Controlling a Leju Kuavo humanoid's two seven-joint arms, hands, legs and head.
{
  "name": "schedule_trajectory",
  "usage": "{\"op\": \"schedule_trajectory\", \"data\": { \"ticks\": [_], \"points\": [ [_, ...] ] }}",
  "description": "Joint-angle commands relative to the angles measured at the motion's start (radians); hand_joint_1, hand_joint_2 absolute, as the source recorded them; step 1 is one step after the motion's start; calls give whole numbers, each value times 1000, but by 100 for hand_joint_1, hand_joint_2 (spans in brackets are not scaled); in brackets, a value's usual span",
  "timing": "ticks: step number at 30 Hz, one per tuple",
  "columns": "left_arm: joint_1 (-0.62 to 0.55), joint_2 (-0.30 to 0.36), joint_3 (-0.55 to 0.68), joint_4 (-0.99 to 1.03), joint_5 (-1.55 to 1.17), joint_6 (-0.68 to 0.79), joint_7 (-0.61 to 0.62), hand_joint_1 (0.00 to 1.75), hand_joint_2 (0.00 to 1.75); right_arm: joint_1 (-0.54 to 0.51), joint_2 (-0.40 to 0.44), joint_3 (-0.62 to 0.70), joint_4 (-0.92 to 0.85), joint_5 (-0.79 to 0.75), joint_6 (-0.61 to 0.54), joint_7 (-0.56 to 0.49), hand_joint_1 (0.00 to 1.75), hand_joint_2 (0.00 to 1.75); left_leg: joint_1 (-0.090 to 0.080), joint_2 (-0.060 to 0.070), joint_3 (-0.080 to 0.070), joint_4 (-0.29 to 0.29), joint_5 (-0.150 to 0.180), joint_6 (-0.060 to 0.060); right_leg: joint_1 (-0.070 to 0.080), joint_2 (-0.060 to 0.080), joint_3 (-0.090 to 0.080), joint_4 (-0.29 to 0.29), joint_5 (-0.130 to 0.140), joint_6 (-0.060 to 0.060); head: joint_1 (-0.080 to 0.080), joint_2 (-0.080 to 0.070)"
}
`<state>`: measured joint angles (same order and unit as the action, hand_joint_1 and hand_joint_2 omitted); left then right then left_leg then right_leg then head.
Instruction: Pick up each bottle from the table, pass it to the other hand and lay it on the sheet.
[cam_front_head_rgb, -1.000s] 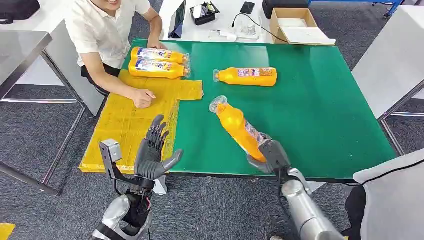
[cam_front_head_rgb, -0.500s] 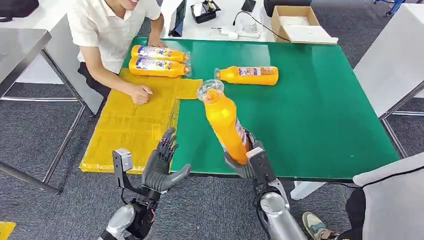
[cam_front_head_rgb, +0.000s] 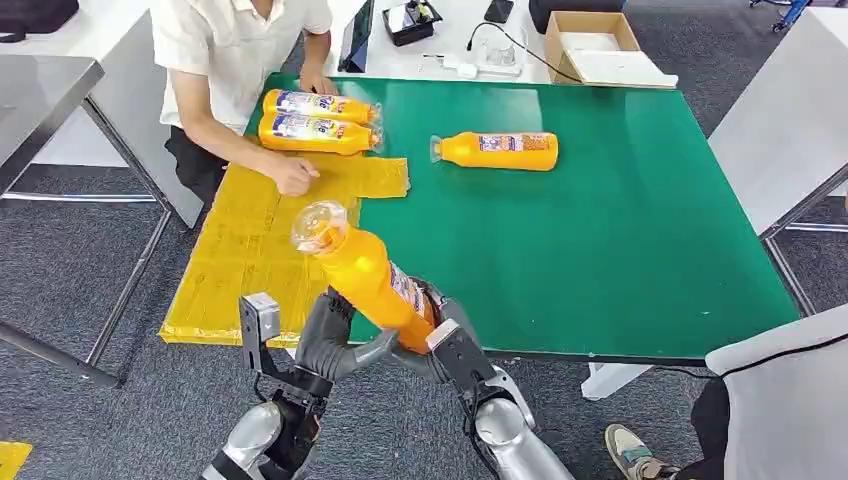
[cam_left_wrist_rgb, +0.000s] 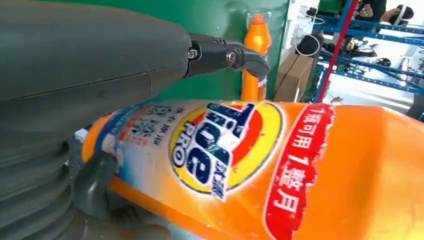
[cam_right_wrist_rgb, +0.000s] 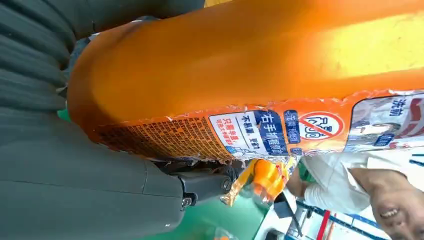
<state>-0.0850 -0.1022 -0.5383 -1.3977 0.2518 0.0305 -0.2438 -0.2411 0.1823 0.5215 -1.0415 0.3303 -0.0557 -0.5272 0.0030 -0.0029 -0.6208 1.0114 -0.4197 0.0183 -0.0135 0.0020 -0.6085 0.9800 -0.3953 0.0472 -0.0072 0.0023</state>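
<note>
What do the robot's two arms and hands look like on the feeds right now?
Both arms are silver metal with rounded joints. The left hand and the right hand are grey, with thick grey thumbs and darker fingers. A grey ribbed cover shows behind each hand. A small silver camera box sits on a black bracket at the left wrist.

Grey carpet floor (cam_front_head_rgb: 90, 260) surrounds a green-topped counter (cam_front_head_rgb: 620, 230). Behind it, a white desk (cam_front_head_rgb: 450, 40) holds a cardboard box (cam_front_head_rgb: 590, 35), a black tray (cam_front_head_rgb: 410, 22) and a cable. A person in a white shirt (cam_front_head_rgb: 235, 50) sits at the counter's far left corner.
</note>
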Motion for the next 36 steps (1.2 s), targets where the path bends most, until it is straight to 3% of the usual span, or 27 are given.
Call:
{"op": "schedule_trajectory", "data": {
  "ticks": [1, 5, 6, 8, 17, 18, 23, 28, 30, 31, 32, 33, 34, 36],
  "points": [
    [-37, 18, -26, 59, 1, 3, 2, 0, 175, -49, -16, 34, 60, -4, 3, 0, 173, 175, 0, 0, 4, -1, -1, -1, 0, 0, 4, 0, -1, -2, 0, 0],
    [-42, 6, -20, 67, 2, 14, -3, 0, 175, -60, -16, 79, 77, 2, 18, -1, 175, 175, 0, 0, 3, -1, -1, -1, 0, 0, 2, -1, -1, -1, 0, 0],
    [-45, 3, -18, 70, 17, 10, 5, 0, 175, -66, -15, 101, 87, 20, 17, -5, 175, 175, 1, 1, 8, -1, -3, -2, 1, 0, 8, -1, -3, -3, 0, 0],
    [-42, -4, -9, 83, 180, -98, 97, 0, 175, -81, -5, 137, 123, 39, 2, -15, 175, 175, 0, 1, 6, -1, -2, -1, 1, 1, 5, 0, -2, -2, 0, 0],
    [-56, -7, -11, 73, 278, -89, 80, 0, 175, -105, 11, 210, 208, 46, -18, -9, 175, 175, 1, 0, 5, -1, -1, -1, 1, -1, 5, -1, -2, -2, 0, 0],
    [-58, -5, -14, 71, 280, -90, 81, 175, 175, -107, 13, 210, 216, 46, -23, -7, 175, 175, 1, 0, 6, -1, -2, -1, 1, 0, 5, -1, -2, -2, 0, 0],
    [-64, -11, -12, 82, 475, -231, 138, 175, 175, -139, 17, 253, 296, 50, 20, -8, 175, 175, 1, 0, 3, -1, -1, -1, 1, -1, 3, -1, -1, -1, 0, 0],
    [-57, 8, -23, 79, 465, -241, 126, 175, 175, -168, 27, 271, 315, 106, -52, 42, 175, 175, 1, -1, 5, -1, -1, -1, 1, -1, 4, -1, -2, -2, 0, 0],
    [-61, 5, -20, 88, 465, -244, 124, 175, 175, -166, 25, 279, 310, 115, -50, 48, 157, 175, 1, -2, 5, -1, -2, -1, 1, -2, 5, 0, -3, -2, 0, 0],
    [-59, 3, -16, 89, 463, -244, 120, 175, 175, -162, 25, 279, 308, 112, -42, 53, 98, 175, 0, -1, 3, -1, -1, -1, 1, -2, 3, 0, -2, -1, 0, 0],
    [-58, 3, -9, 85, 428, -224, 90, 175, 175, -158, 26, 282, 312, 117, -40, 74, 12, 175, 1, -1, 5, -1, -2, -1, 1, -2, 5, 0, -3, -2, 0, 0],
    [-55, -3, 2, 79, 405, -200, 65, 175, 175, -158, 25, 288, 316, 130, -48, 93, 0, 175, 1, -1, 4, -1, -1, -1, 1, -2, 4, -1, -2, -1, 0, 0],
    [-51, -13, 20, 64, 377, -164, 47, 175, 175, -148, 26, 289, 315, 129, -54, 100, 0, 175, 1, -2, 10, -1, -4, -1, 2, -3, 10, -1, -5, -3, 0, 0],
    [-42, -30, 48, 33, 336, -119, 16, 175, 175, -145, 19, 312, 312, 149, -54, 125, 0, 175, 1, -1, 7, 0, -3, -1, 1, -3, 7, 0, -4, -2, 0, 0]
  ]
}}
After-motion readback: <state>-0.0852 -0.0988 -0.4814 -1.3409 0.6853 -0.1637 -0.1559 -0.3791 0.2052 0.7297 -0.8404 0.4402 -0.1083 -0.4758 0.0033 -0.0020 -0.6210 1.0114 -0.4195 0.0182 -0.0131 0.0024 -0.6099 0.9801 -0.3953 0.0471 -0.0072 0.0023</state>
